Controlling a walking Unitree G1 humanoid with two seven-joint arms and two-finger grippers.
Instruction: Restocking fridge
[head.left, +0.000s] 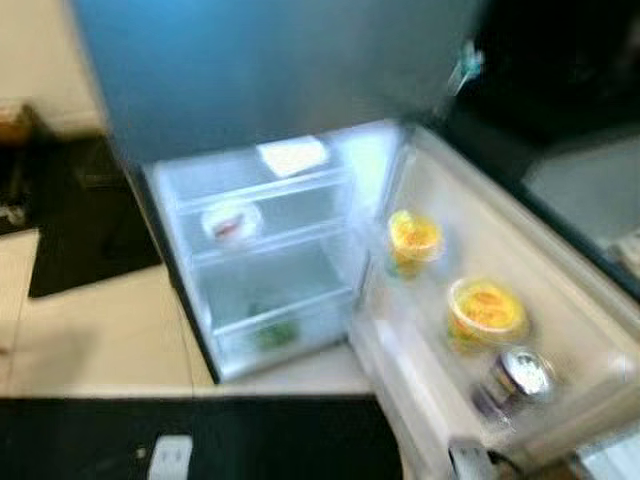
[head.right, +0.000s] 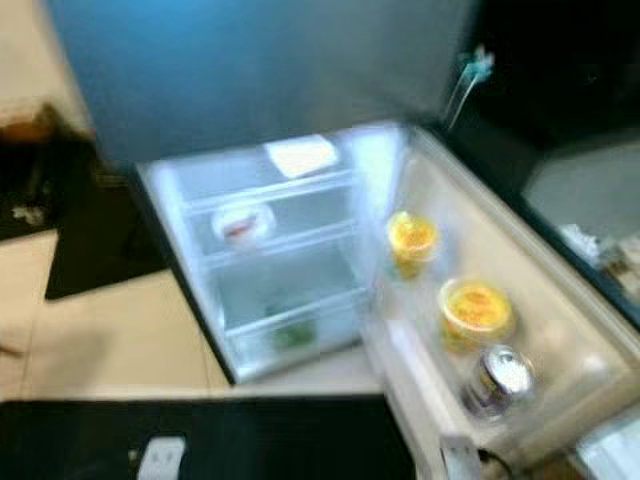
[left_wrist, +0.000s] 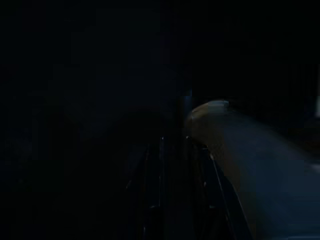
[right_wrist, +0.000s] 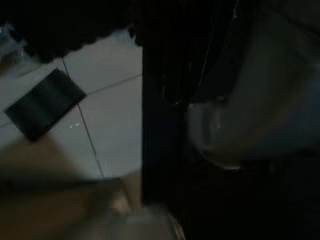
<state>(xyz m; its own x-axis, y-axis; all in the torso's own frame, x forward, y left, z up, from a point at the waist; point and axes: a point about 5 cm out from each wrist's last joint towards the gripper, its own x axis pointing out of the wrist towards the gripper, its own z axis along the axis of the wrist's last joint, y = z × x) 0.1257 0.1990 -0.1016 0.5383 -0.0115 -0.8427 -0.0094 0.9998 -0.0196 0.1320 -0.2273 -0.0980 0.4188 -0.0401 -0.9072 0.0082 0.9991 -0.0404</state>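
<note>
The open fridge (head.left: 300, 250) glows pale white inside beneath a blue-grey upper door, and its white door shelf (head.left: 560, 400) carries two yellow round tubs (head.left: 487, 308) and a purple can with a silver lid (head.left: 517, 378). A white round dish with a red centre (head.left: 230, 222) sits on a middle shelf, something green (head.left: 275, 333) in the bottom drawer, and a black mat (head.left: 85, 225) lies on the cream tiled floor (head.left: 90, 340).

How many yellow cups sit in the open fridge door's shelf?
2: one yellow cup nearer the hinge, another yellow cup further out beside a can. Blur may hide more.
</note>
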